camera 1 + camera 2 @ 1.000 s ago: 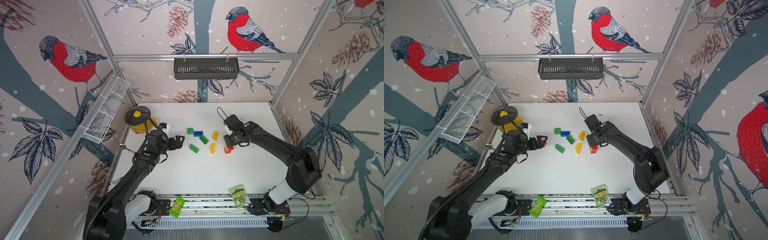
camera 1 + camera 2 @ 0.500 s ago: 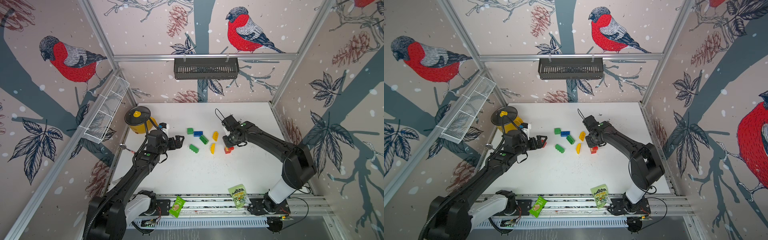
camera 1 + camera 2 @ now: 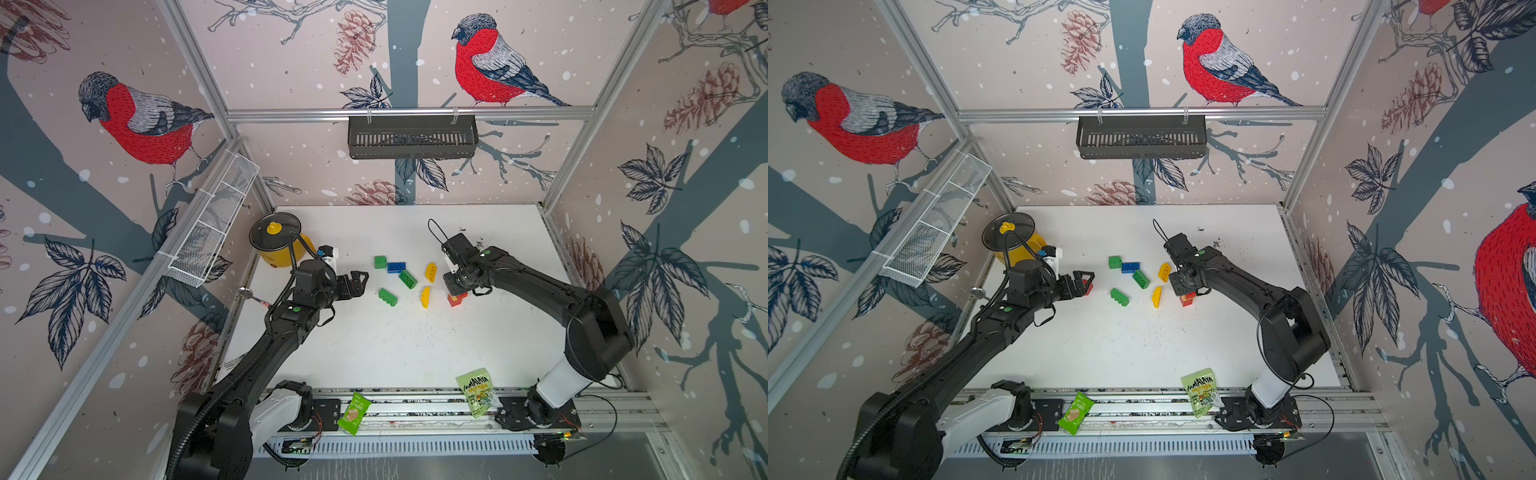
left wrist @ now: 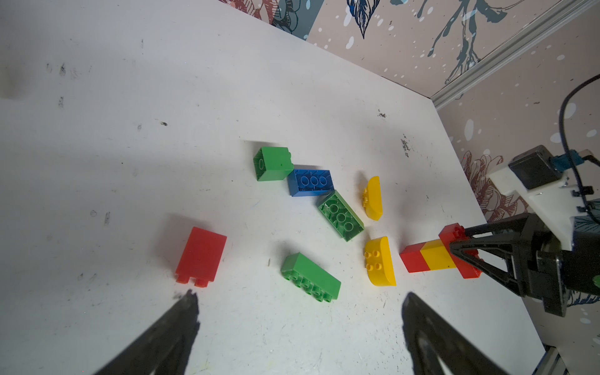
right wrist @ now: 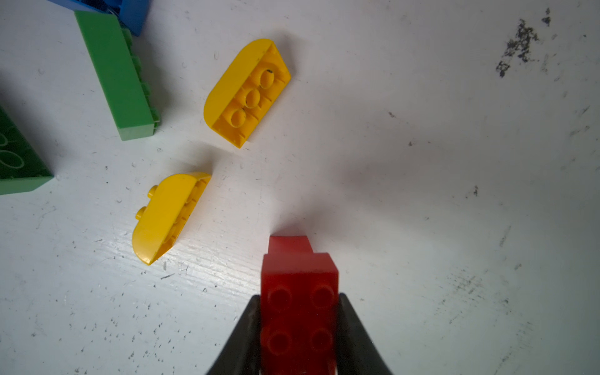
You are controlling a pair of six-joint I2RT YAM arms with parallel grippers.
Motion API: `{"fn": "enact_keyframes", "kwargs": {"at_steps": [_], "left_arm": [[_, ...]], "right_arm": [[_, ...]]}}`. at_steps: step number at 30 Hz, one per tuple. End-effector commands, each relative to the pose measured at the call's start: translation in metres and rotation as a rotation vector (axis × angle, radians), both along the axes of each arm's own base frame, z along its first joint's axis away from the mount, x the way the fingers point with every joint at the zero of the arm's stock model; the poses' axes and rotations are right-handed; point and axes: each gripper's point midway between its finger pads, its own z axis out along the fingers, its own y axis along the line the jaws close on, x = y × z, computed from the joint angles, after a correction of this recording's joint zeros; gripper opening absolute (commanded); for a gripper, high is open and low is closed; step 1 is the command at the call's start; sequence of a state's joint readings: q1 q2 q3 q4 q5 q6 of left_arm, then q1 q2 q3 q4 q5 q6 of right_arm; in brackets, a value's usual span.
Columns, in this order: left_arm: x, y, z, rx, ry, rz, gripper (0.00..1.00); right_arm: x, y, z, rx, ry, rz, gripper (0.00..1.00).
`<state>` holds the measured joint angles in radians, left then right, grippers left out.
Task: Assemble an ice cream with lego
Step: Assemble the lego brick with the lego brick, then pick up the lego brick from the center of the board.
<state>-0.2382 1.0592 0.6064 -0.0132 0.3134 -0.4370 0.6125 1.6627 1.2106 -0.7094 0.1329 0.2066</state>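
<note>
My right gripper (image 5: 298,300) is shut on the top red brick of a red-yellow-red lego stack (image 4: 428,256), which stands on the white table (image 3: 395,349); both top views show the stack (image 3: 457,299) (image 3: 1187,298) under the gripper (image 3: 455,290). Two yellow half-round bricks (image 5: 248,92) (image 5: 167,216) lie just left of it. Further left are a blue brick (image 3: 396,267), a small green brick (image 3: 380,262) and two long green bricks (image 3: 408,279) (image 3: 387,297). My left gripper (image 4: 298,298) (image 3: 359,280) hangs open beside a loose red brick (image 4: 201,255).
A yellow lidded pot (image 3: 278,249) stands at the table's far left corner. Two green snack packets (image 3: 353,413) (image 3: 478,390) lie on the front rail. A black basket (image 3: 411,137) hangs on the back wall and a white wire basket (image 3: 212,224) on the left wall.
The right gripper's jaws have closed onto the top red brick of the stack, and that arm shifted slightly left. The left arm has not moved.
</note>
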Motion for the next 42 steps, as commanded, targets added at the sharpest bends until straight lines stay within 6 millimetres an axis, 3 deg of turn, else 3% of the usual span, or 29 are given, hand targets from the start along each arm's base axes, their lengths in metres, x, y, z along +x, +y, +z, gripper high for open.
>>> {"fn": "enact_keyframes", "kwargs": {"at_steps": [1,7,12,15,17,18,20,22,25,31,42], "left_arm": [[0.002,-0.001,0.006,-0.003,-0.025,-0.004,0.97],[0.002,-0.001,0.007,-0.002,-0.028,-0.004,0.97],[0.005,0.005,0.014,0.016,-0.036,0.029,0.97],[0.01,0.02,0.022,0.05,-0.035,0.119,0.97],[0.011,0.035,0.029,0.059,-0.03,0.205,0.97],[0.011,0.043,0.035,0.056,-0.039,0.235,0.97],[0.011,0.054,0.046,0.031,-0.065,0.268,0.97],[0.01,0.064,0.053,-0.007,-0.071,0.286,0.97],[0.006,0.069,0.059,-0.033,-0.073,0.289,0.97],[-0.004,0.068,0.06,-0.029,-0.067,0.277,0.97],[-0.011,0.072,0.05,0.002,-0.055,0.284,0.97]], "right_arm": [[-0.026,-0.013,-0.016,-0.049,0.114,0.007,0.25],[-0.01,-0.007,0.014,-0.007,0.026,-0.01,0.52],[0.011,0.008,0.048,0.047,-0.073,-0.002,0.6],[0.024,0.016,0.077,0.041,-0.161,0.001,0.61],[0.027,0.043,0.096,0.072,-0.222,0.056,0.61],[0.024,0.066,0.101,0.116,-0.236,0.111,0.62],[0.014,0.115,0.096,0.195,-0.24,0.223,0.62],[0.008,0.147,0.078,0.235,-0.219,0.293,0.62],[0.003,0.179,0.044,0.261,-0.165,0.36,0.62],[0.004,0.204,0.005,0.294,-0.125,0.409,0.62],[0.005,0.21,-0.046,0.209,-0.06,0.408,0.57]]}}
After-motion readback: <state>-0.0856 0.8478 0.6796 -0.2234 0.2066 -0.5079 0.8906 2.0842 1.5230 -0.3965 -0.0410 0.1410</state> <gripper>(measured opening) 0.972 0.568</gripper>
